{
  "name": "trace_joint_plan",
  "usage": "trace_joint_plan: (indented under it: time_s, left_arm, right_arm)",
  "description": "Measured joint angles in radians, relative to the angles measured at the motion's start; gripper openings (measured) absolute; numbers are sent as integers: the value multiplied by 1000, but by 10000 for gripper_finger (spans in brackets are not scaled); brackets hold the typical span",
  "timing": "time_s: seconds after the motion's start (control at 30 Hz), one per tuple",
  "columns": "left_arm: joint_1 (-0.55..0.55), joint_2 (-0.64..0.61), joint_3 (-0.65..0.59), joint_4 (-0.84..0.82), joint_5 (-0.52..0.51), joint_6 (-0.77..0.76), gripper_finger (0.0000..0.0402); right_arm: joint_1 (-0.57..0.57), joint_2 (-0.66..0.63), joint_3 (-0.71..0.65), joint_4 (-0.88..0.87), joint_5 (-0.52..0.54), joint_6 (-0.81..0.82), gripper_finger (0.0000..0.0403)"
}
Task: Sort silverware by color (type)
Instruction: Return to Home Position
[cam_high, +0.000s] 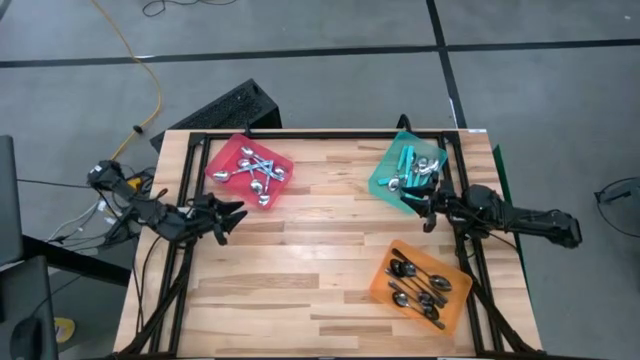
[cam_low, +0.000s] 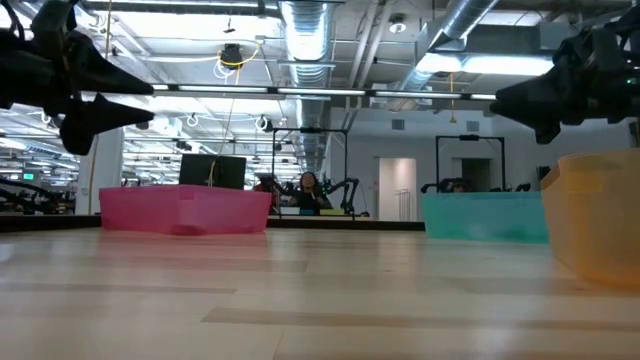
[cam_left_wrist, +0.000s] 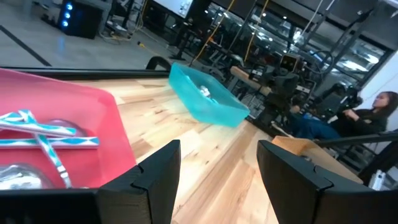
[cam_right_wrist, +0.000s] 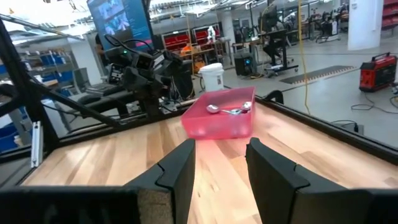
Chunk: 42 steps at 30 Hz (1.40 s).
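Surface (cam_high: 300, 250): spoons (cam_high: 258, 172) are grouped by kind in trays (cam_high: 215, 168).
Left tool (cam_high: 232, 220): released, empty, held at 9 o'clock; sorting judged finished.
Right tool (cam_high: 418, 210): released, empty, held at 3 o'clock.

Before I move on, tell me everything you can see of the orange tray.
The orange tray is a rectangular, translucent, plastic-looking bin with low upright walls. It sits flat on the wooden table towards the edge on the right arm's side, turned askew to the table's edges. A loose, overlapping heap of black spoons lies inside it, and nothing else shows in it. The right gripper is clear of it, beside the teal tray.
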Motion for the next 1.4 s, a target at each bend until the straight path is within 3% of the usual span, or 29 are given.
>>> trace_joint_plan:
  time_s: [0.5, 1.07, 1.13, 1.27, 1.4]
  left_arm:
    - [-119, 0, 0, -23, -121, -24, 197]
    - [-128, 0, -1, -22, -102, -63, 197]
    - [-128, 0, 1, -11, 8, -38, 197]
    - [-128, 0, 3, 26, 366, 27, 197]
    - [-128, 0, 3, 22, 630, 41, 197]
  right_arm:
    - [-56, 4, 0, -8, 0, -46, 164]
    - [-55, 42, -1, -6, 0, -45, 164]
    - [-55, 42, -1, -6, 0, -45, 164]
    - [-55, 42, -1, -5, 1, -45, 164]
    - [-55, 42, -1, -5, 1, -44, 164]
